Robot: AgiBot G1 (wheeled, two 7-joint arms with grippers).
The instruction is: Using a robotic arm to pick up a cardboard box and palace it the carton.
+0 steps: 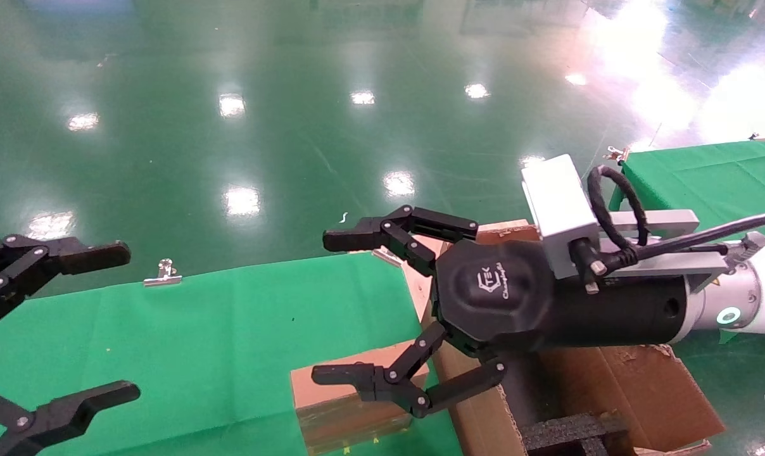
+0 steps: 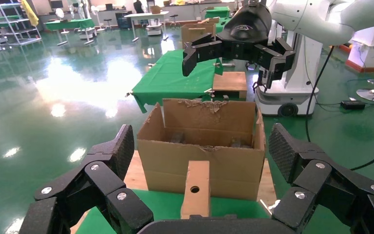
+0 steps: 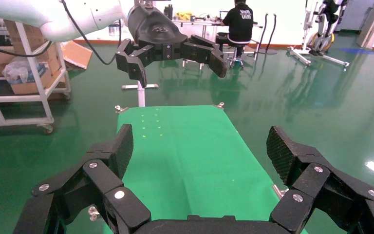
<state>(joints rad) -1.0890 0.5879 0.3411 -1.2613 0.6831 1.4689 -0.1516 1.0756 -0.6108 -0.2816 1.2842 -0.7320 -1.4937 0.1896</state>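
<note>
Right gripper (image 1: 341, 310) spread wide and empty above the cardboard box (image 1: 344, 405) at the green table's (image 1: 199, 329) right edge beside the carton (image 1: 610, 392); a misaligned descent likely clips the carton flap or shoves the box off.

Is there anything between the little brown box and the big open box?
Nothing. In the left wrist view the cardboard box stands on edge right against the carton front wall. Both pincers, left and right, are open and empty.
</note>
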